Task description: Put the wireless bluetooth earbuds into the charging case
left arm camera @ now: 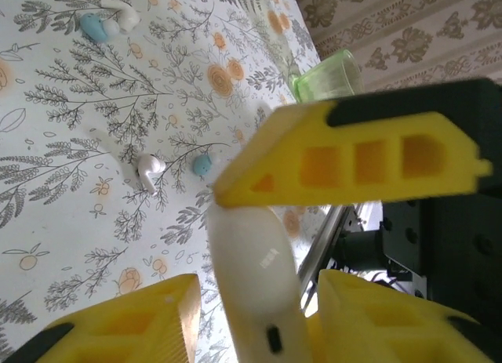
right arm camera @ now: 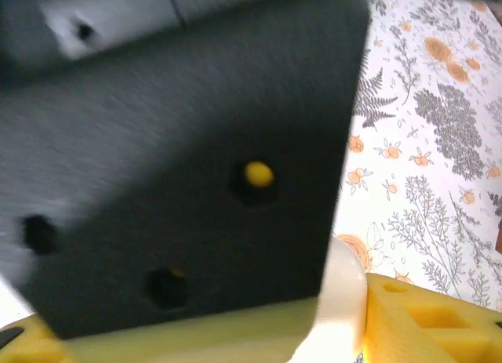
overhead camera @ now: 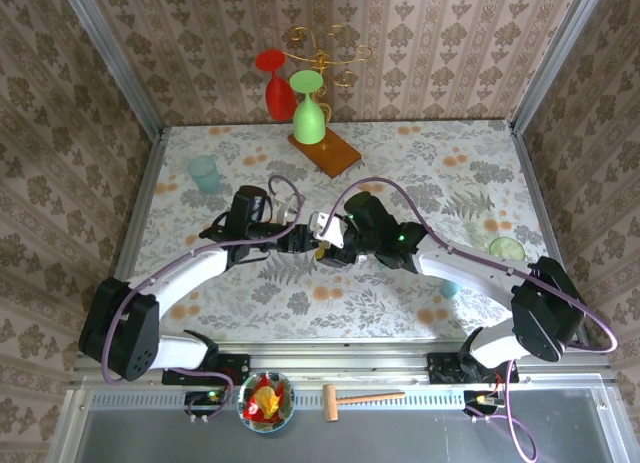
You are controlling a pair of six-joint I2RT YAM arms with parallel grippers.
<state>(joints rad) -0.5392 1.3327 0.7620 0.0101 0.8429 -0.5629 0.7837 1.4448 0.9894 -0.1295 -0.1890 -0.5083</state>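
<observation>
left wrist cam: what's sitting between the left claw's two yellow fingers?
A rounded white case sits between the fingers of the left claw, against the upper one. The left wrist view shows it; clamped or not is unclear.

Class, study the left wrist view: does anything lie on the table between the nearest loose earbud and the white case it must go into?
Nothing visible blocks it. The earbud lies on bare tablecloth just beyond the white case. A small blue piece lies close beside that line, apart from the earbud.
</observation>
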